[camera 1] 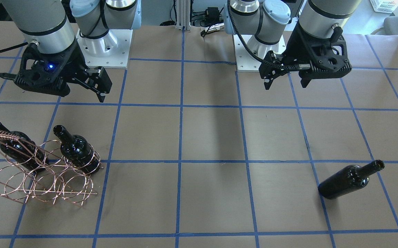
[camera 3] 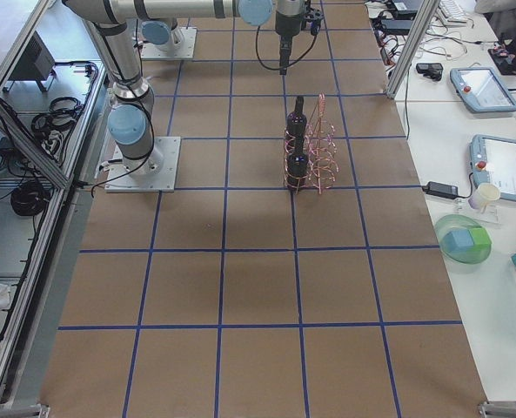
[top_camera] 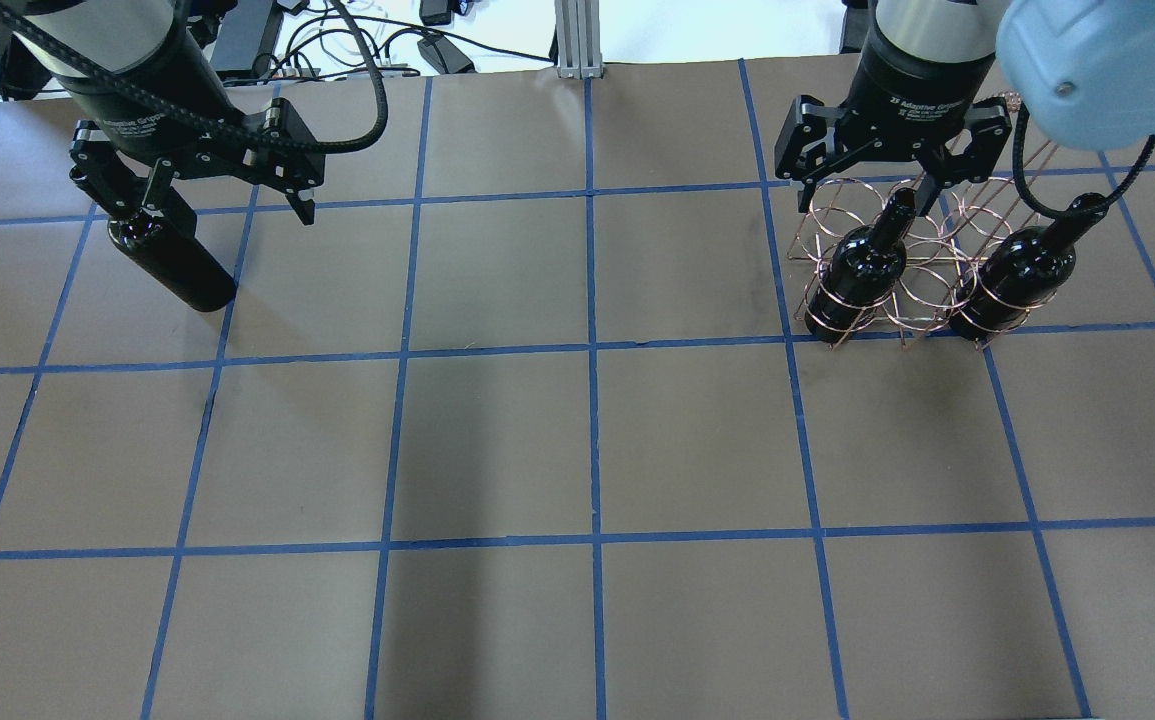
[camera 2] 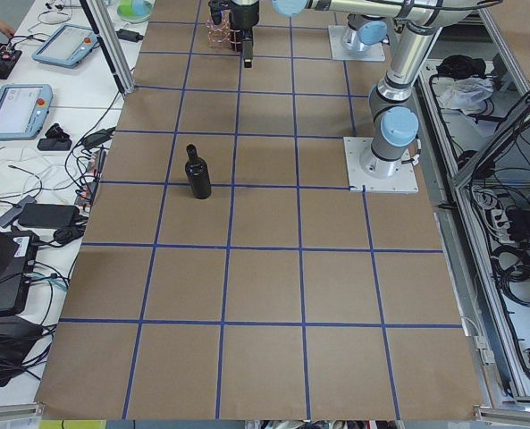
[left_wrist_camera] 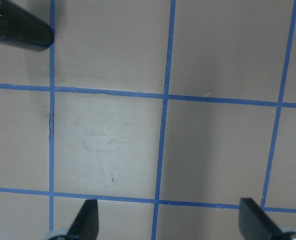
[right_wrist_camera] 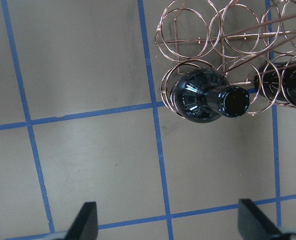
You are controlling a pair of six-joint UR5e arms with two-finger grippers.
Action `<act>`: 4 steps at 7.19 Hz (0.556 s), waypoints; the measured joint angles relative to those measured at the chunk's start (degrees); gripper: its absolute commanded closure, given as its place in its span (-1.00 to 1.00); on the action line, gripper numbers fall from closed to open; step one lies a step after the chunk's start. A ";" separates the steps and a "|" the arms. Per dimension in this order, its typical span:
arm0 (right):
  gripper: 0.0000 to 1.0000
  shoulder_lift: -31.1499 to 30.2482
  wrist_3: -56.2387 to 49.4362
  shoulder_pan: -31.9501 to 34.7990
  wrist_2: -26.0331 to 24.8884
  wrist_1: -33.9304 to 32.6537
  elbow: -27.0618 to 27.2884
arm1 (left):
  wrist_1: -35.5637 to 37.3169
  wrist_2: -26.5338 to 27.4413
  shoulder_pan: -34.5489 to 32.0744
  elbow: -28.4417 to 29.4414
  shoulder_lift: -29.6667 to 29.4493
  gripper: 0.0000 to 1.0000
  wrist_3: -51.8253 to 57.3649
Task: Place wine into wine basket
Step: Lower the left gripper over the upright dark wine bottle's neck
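Note:
A near-black wine bottle (camera 1: 350,179) stands alone on the table on my left side; it also shows in the overhead view (top_camera: 172,262) and at the top left of the left wrist view (left_wrist_camera: 18,30). My left gripper (top_camera: 205,200) is open and empty, high above the table and apart from this bottle. The copper wire wine basket (camera 1: 43,182) stands on my right side and holds two alike bottles (top_camera: 862,270) (top_camera: 1022,270). My right gripper (top_camera: 882,180) is open and empty above the basket; the right wrist view looks down on one bottle's mouth (right_wrist_camera: 205,100).
Brown paper with a blue tape grid (top_camera: 592,350) covers the table. The arm bases (camera 1: 104,48) (camera 1: 254,51) stand at the robot's side. Side benches with tablets and a green bowl (camera 3: 466,239) lie beyond the table's edge.

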 measured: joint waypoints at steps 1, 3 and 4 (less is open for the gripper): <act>-1.00 0.00 0.00 0.00 -0.01 0.00 0.00 | -0.03 0.07 0.00 -0.39 0.27 -1.00 -0.08; -1.00 0.00 0.00 0.00 -0.02 0.05 0.00 | 0.13 0.57 0.11 -1.43 0.98 -1.00 -0.04; -1.00 0.00 0.00 0.00 0.00 0.06 0.00 | 0.78 0.81 0.45 -1.55 1.03 -1.00 0.90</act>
